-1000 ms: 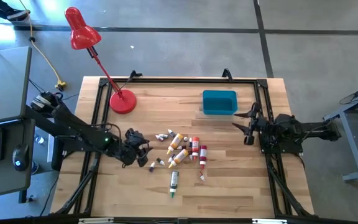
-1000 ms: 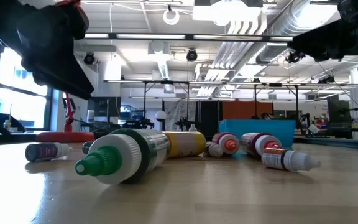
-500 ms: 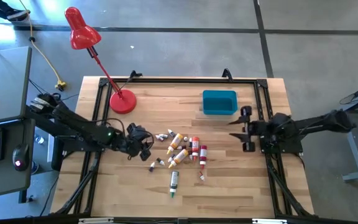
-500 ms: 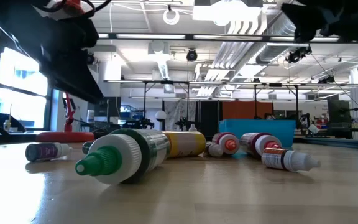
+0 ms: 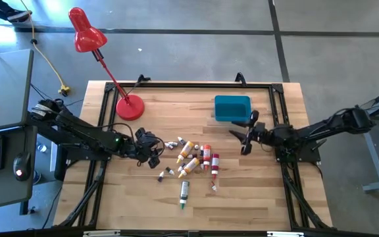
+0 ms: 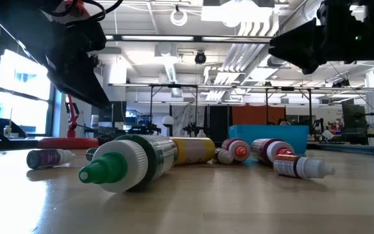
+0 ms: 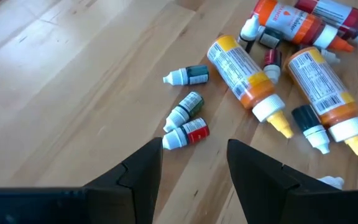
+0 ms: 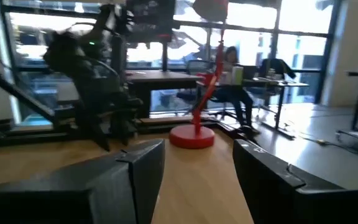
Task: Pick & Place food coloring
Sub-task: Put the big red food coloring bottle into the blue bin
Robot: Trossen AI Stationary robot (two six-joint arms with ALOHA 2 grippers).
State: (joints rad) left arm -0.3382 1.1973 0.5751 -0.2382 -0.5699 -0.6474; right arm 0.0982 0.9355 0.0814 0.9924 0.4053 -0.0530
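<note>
The wooden table [image 5: 255,191] is seen from above with a red desk lamp [image 5: 129,107] at its far left and the blue bin [image 5: 232,108] at its far right. The food coloring [image 5: 191,158] is scattered loose at the table's middle, none of it in the bin and none of it held. The left gripper [image 5: 151,146] is poised just beside the cluster's left edge, its fingers part open and empty; in the left wrist view three tiny bottles [image 7: 185,118] are framed just ahead of the fingers. The right gripper [image 5: 243,136] is held above the table near the bin, part open too, with nothing between its fingers. The step in hand is judged to be the approach for a pick. Next, a descent over one small bottle and a closing of the fingers would be called for.
</note>
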